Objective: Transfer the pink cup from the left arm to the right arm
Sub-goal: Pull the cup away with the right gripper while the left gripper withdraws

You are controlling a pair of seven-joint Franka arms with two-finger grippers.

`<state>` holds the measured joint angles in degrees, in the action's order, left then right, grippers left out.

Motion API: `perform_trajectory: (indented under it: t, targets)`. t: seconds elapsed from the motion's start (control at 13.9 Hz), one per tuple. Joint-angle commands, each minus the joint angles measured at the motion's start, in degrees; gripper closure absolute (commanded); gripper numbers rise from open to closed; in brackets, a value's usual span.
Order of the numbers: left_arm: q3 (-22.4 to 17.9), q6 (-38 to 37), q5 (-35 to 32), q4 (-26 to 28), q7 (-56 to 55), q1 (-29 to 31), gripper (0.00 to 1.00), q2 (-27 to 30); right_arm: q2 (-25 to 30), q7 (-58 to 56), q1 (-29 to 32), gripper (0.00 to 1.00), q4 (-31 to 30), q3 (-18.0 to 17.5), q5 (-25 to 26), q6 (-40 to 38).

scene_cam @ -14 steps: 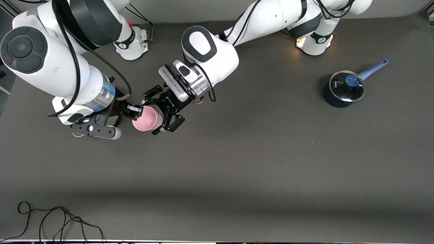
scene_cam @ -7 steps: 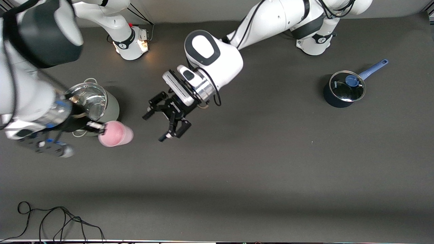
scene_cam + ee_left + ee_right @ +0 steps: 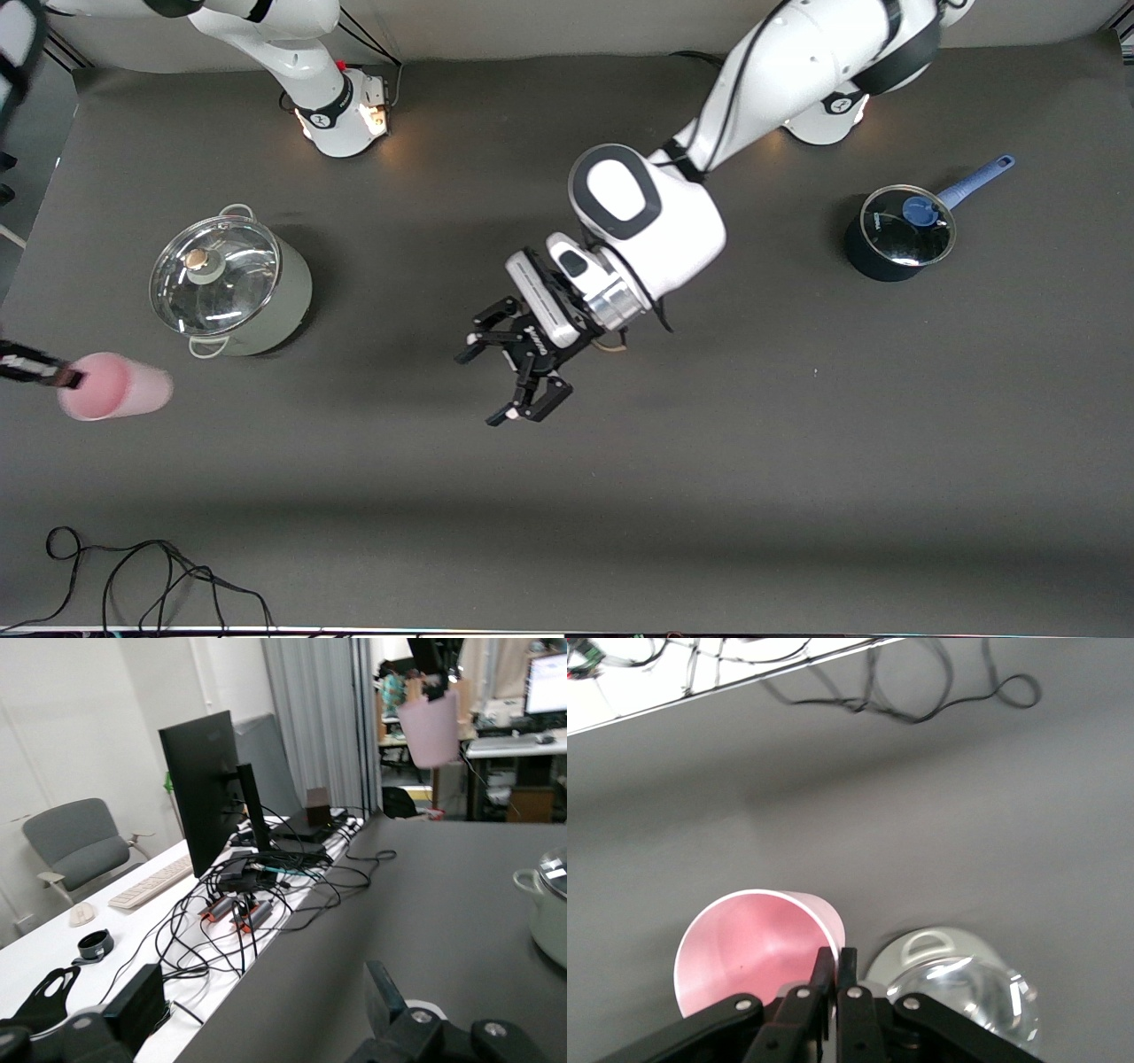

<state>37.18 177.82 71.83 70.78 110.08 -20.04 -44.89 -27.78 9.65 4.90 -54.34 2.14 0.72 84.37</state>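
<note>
Front view has the right gripper [image 3: 40, 372] pinching the pink cup [image 3: 115, 386] by its rim over the table's right-arm end, left gripper [image 3: 518, 372] spread empty over mid-table, so best hold level while clearing

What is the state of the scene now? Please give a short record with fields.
pink cup: held in the air by its rim, over the table's right-arm end
right end effector: shut on the cup's rim
left end effector: open, holds nothing, over the table's middle
steel pot: lidded, on the table beside the cup
blue-handled saucepan: lidded, toward the left arm's end
transfer: cup is with the right arm
</note>
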Motion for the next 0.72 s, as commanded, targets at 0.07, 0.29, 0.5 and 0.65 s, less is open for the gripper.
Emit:
perform_trajectory:
  t: [0.07, 0.29, 0.5, 0.65]
  targets:
    - [-0.5, -15.2, -7.5, 19.5, -1.4, 13.1, 0.00, 12.5, 0.1, -5.5, 3.0, 1.00, -3.9, -0.6, -1.1, 6.9]
    - [-0.5, -32.0, -21.1, 24.7, -1.5, 24.8, 0.00, 15.6, 0.0, -4.7, 3.0, 1.00, -9.3, -0.5, -3.8, 15.4]
    - [-0.7, -51.0, -36.4, 24.0, -3.0, 35.6, 0.00, 18.2, -1.8, -6.0, 3.3, 1.00, -15.2, -0.6, -5.6, 24.3]
    - [-1.1, -63.5, -47.8, 22.3, -7.0, 41.6, 0.00, 20.7, -2.5, -8.4, 3.4, 1.00, -22.6, -0.6, -5.4, 34.1]
